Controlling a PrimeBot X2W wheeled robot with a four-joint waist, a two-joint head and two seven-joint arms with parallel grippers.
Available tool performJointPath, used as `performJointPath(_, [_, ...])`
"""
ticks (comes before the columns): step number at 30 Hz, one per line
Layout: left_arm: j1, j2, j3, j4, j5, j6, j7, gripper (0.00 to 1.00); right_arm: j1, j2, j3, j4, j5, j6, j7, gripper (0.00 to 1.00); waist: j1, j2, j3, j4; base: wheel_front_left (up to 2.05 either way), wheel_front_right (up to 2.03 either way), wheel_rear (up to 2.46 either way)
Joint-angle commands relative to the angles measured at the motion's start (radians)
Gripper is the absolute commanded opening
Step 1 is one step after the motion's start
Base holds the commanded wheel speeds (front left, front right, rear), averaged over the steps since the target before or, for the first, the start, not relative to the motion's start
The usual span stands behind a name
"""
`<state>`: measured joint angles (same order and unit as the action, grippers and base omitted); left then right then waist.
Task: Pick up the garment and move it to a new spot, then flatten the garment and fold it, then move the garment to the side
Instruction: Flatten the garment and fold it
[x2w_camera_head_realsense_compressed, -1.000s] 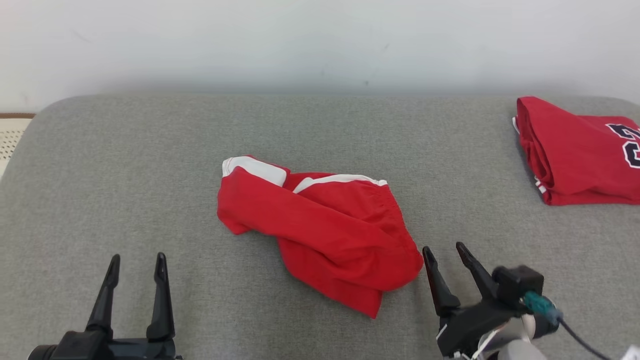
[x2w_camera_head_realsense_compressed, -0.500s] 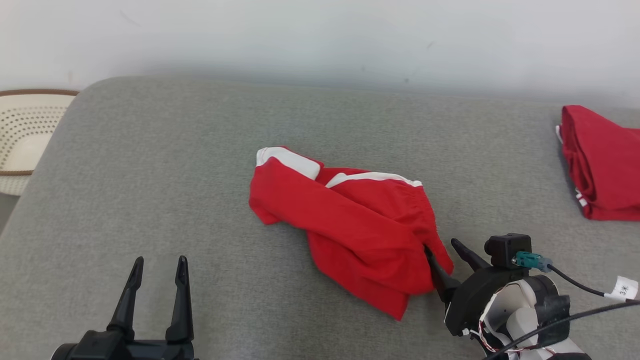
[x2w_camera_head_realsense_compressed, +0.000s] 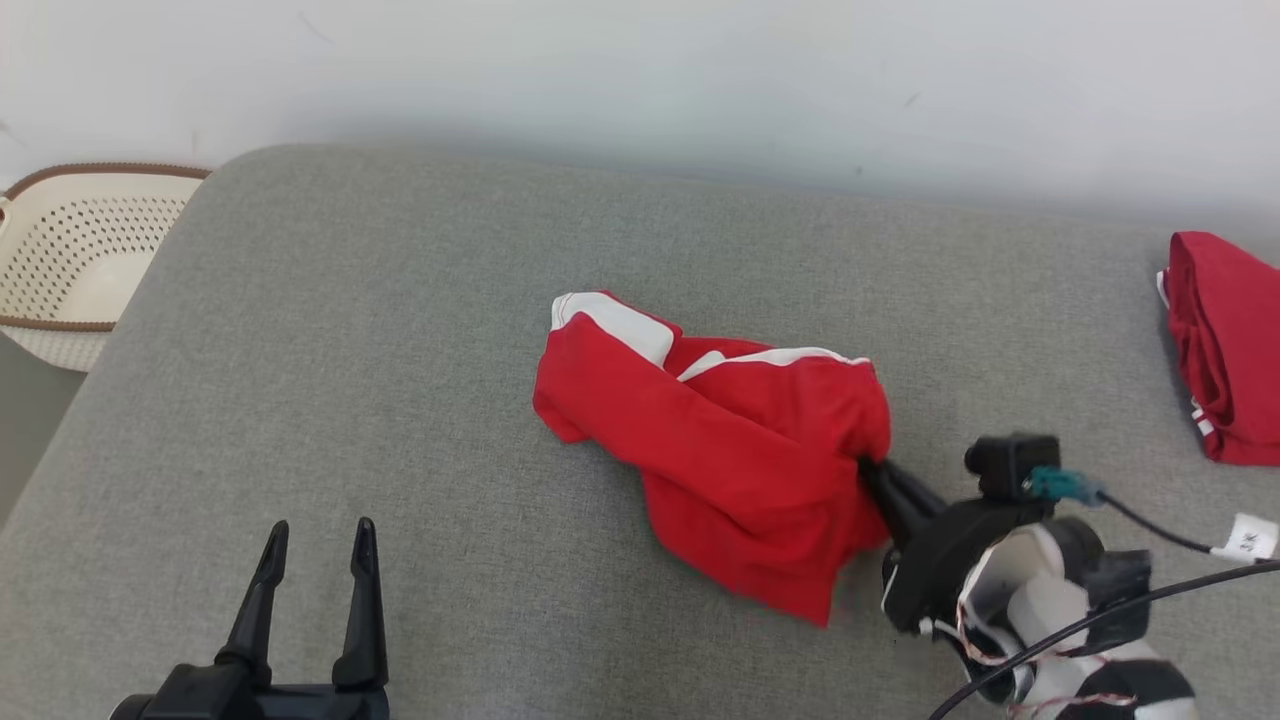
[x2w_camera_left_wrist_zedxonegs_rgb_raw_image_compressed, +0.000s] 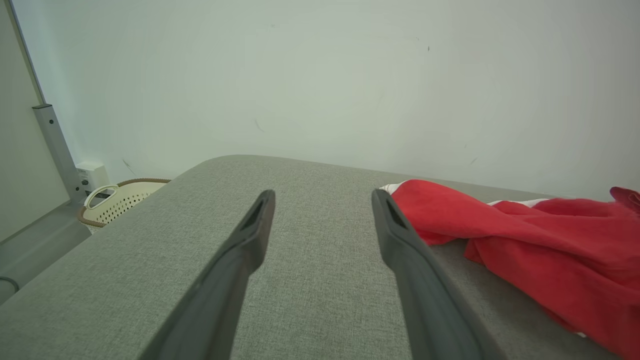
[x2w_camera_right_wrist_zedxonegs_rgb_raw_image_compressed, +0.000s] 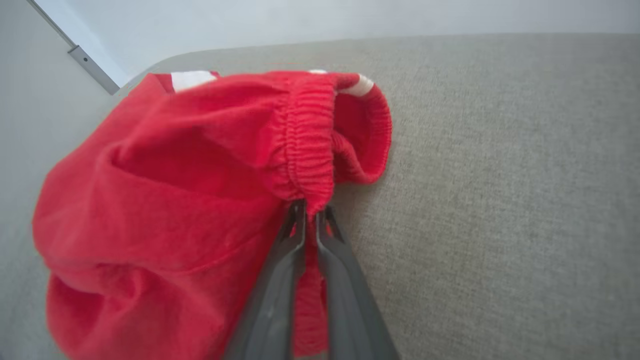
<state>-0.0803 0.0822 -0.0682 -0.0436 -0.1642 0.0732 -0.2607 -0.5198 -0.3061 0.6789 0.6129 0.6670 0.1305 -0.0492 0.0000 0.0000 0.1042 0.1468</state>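
The right end effector pinches the waistband of the red shorts on the grey tabletop, while the left end effector hovers, fingers spread.

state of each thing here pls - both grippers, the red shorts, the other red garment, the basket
right gripper, shut on the elastic waistband of the red shorts
left gripper, open, holding nothing, above the grey surface
red shorts, crumpled on the grey surface, not flattened or folded
other red garment, folded, at the surface's right end
basket, upright, beyond the surface's left end
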Motion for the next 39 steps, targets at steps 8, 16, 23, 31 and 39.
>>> performJointPath(8, [0.025,-0.013,0.017,0.013,0.014,-0.016,-0.006,1.00,-0.142,-0.038,-0.024,-0.067,0.057,0.000,-0.056,0.00,0.0000,0.0000,-0.027,-0.034,0.00,0.00,0.00])
performJointPath(16, [0.034,-0.022,0.020,0.028,0.013,-0.024,-0.006,1.00,-0.276,-0.059,-0.029,-0.116,0.086,0.000,-0.033,0.00,0.0000,0.0000,-0.050,-0.033,0.00,0.00,0.00])
performJointPath(23, [0.041,-0.027,0.023,0.034,0.015,-0.031,-0.006,1.00,-0.344,-0.050,-0.037,-0.098,0.087,0.000,-0.036,0.00,0.0000,0.0000,-0.068,-0.025,0.00,0.00,0.00])
performJointPath(31, [0.035,-0.030,0.012,0.032,0.014,-0.032,-0.006,1.00,-0.386,-0.025,-0.034,0.006,0.082,0.000,-0.031,0.00,0.0000,0.0000,-0.056,-0.014,0.00,0.00,0.00])
performJointPath(39, [0.000,-0.031,-0.005,0.059,0.006,-0.040,-0.006,1.00,-0.400,-0.004,0.024,0.206,0.058,0.000,-0.029,1.00,0.0000,0.0000,-0.048,0.000,0.00,0.00,0.00])
